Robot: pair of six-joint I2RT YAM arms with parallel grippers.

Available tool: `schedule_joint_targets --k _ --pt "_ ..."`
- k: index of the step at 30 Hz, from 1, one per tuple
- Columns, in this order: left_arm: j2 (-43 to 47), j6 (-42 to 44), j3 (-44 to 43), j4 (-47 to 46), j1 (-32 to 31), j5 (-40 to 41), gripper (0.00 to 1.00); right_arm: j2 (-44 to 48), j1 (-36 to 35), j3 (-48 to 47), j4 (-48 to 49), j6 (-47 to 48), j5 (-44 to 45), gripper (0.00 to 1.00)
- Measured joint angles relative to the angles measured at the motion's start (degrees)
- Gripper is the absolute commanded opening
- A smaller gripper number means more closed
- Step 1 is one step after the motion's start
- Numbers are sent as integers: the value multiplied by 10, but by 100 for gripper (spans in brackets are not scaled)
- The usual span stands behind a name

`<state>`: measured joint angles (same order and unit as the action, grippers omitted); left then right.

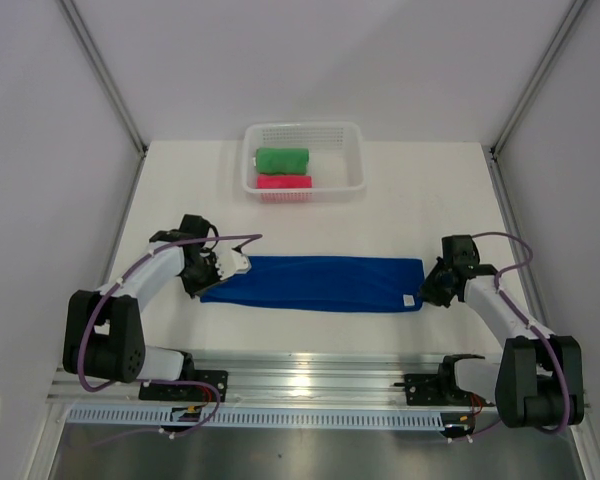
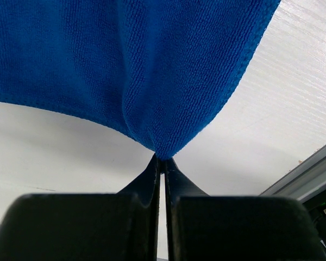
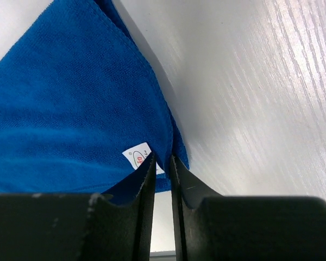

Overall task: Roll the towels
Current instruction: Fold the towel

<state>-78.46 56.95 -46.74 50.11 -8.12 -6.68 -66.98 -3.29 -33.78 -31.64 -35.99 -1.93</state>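
Note:
The blue towel lies flat as a long folded strip across the middle of the table. My left gripper is shut on its left end, and the left wrist view shows the cloth bunched into a point at the pinched fingertips. My right gripper sits at the towel's right end by the small white tag. Its jaws stand slightly apart over the towel's corner, with table showing through the gap. A rolled green towel and a rolled pink towel lie in the basket.
The white mesh basket stands at the back centre of the table. A metal rail carrying both arm bases runs along the near edge. White walls and slanted frame posts close in the sides.

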Motion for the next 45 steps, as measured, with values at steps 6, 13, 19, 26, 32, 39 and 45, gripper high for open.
schedule_joint_targets --k 6,13,19,26,32,39,45 --pt "-1 0 0 0 0 0 1 -19 0 4 20 0 -1 10" --pt "-1 -6 0 -2 1 0 1 -31 0 7 31 0 0 0" --pt "-1 -10 -16 -1 20 -2 1 17 5 3 5 0 3 0" --pt "2 -9 -34 8 38 -12 1 61 21 -17 -38 8 2 0" --pt "7 -4 -42 21 48 -16 1 72 24 -25 -70 10 0 0" --pt "13 -3 -53 36 56 -24 1 106 24 -35 -106 4 2 0" --pt "13 2 -54 45 57 -37 1 116 18 -35 -111 -7 3 0"
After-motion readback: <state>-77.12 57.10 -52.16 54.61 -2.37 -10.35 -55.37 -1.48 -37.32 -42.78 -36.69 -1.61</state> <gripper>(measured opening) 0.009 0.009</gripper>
